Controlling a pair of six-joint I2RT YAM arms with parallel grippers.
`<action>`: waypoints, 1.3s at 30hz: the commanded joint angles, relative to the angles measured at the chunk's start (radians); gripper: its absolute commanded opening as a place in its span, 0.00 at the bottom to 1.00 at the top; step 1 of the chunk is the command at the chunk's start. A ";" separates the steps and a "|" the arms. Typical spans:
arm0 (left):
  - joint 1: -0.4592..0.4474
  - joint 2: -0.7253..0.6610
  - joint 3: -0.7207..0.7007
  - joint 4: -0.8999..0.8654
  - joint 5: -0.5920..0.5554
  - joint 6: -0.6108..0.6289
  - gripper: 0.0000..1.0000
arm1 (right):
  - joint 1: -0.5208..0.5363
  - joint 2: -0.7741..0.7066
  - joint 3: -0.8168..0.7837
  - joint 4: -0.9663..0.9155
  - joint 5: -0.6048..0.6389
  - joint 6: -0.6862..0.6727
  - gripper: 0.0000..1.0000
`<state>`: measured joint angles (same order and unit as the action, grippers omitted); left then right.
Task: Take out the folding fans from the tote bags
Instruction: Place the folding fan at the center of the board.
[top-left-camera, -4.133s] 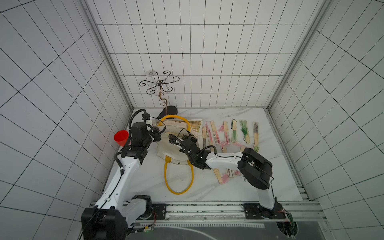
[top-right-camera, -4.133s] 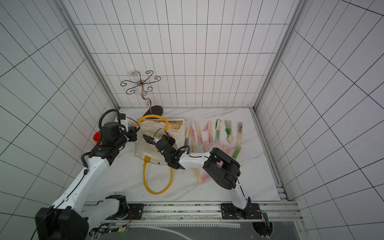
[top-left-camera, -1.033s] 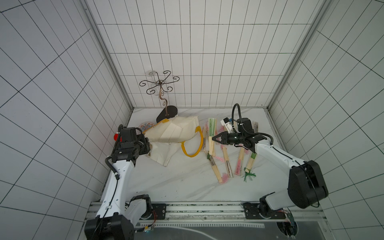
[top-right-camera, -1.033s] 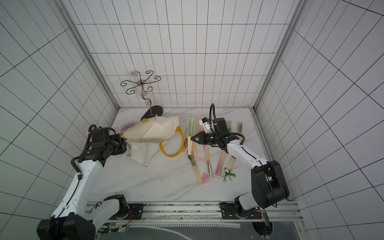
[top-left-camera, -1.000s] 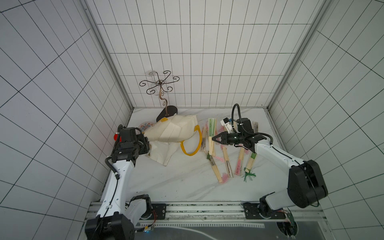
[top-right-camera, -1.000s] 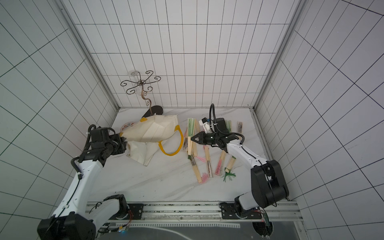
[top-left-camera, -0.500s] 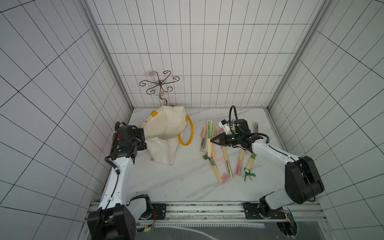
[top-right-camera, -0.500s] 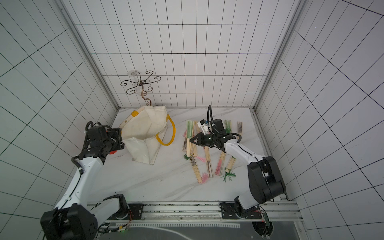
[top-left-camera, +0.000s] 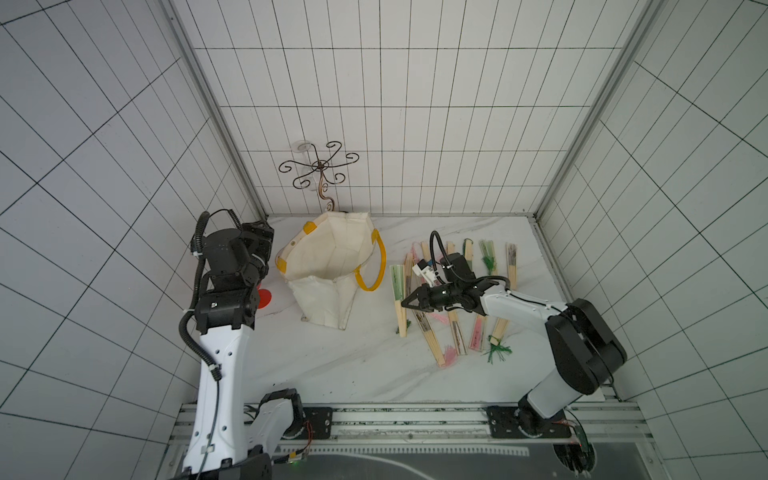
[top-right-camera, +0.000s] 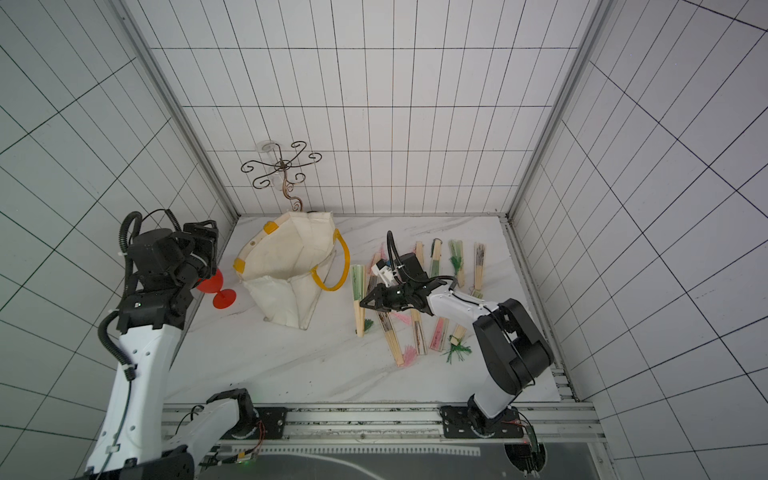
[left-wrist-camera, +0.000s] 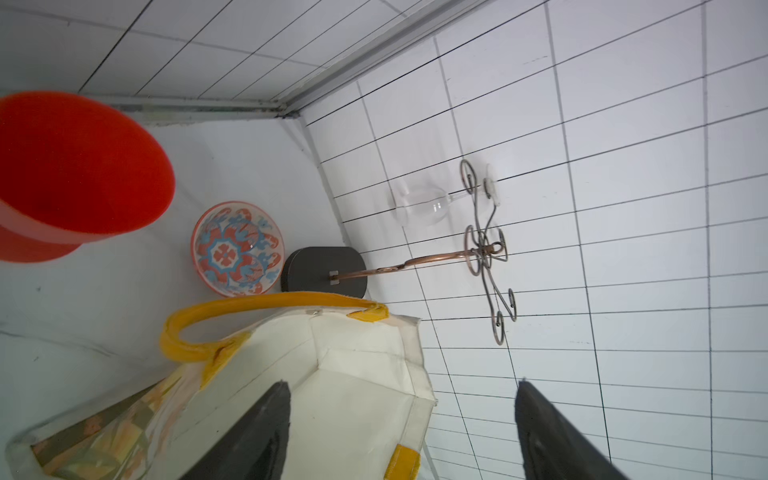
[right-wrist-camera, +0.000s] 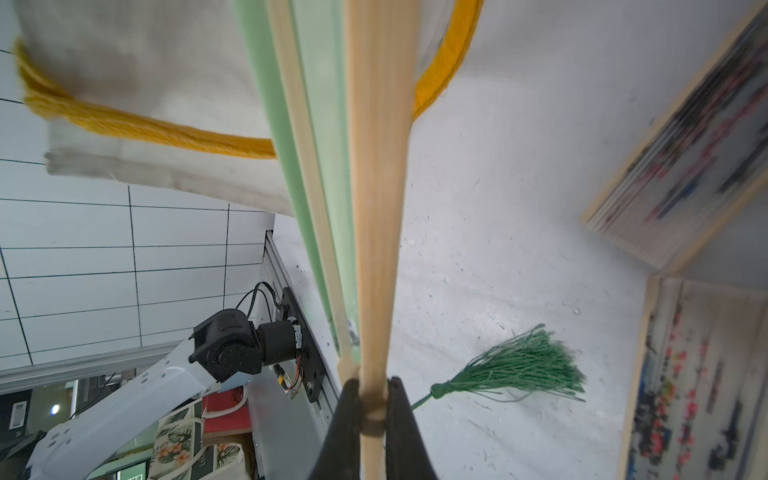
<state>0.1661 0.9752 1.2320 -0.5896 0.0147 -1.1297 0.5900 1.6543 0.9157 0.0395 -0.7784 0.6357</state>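
Observation:
The cream tote bag (top-left-camera: 332, 266) (top-right-camera: 286, 266) with yellow handles stands at the back of the table, its mouth open upward. My left gripper (top-left-camera: 259, 235) (top-right-camera: 203, 237) (left-wrist-camera: 401, 382) hovers open beside the bag's left side, nothing between its fingers (left-wrist-camera: 266, 424). My right gripper (top-left-camera: 405, 304) (top-right-camera: 363, 302) (right-wrist-camera: 372, 399) is shut on a green folding fan (top-left-camera: 399, 291) (right-wrist-camera: 374, 208) around the middle of its length, low over the table just right of the bag. Its green tassel (right-wrist-camera: 515, 370) trails on the table. Several other folding fans (top-left-camera: 478, 332) (top-right-camera: 478, 262) lie scattered to the right.
A red goblet (top-right-camera: 216, 286) (left-wrist-camera: 70, 166) stands by the left wall under my left arm. In the back left corner sit a patterned bowl (left-wrist-camera: 237, 248) and a scrolled metal glass rack (top-left-camera: 319, 170) on a dark base (left-wrist-camera: 324, 270), with a clear wine glass (left-wrist-camera: 419, 205) hanging from it.
My left gripper opened and let go of the bag, which went from tilted on its side to standing upright. My right gripper carried the green fan leftward and nearer the front.

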 joint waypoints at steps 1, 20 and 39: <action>-0.021 -0.013 0.040 -0.031 -0.056 0.127 0.82 | 0.038 0.043 -0.048 0.057 -0.029 0.024 0.00; -0.028 -0.028 0.023 0.054 -0.010 0.222 0.80 | 0.064 0.211 -0.019 0.004 0.110 -0.031 0.10; -0.028 -0.034 -0.009 0.082 -0.015 0.228 0.80 | 0.130 0.154 0.015 -0.132 0.251 -0.087 0.38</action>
<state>0.1398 0.9531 1.2324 -0.5331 0.0044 -0.9146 0.6952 1.8133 0.9051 -0.0143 -0.6003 0.5739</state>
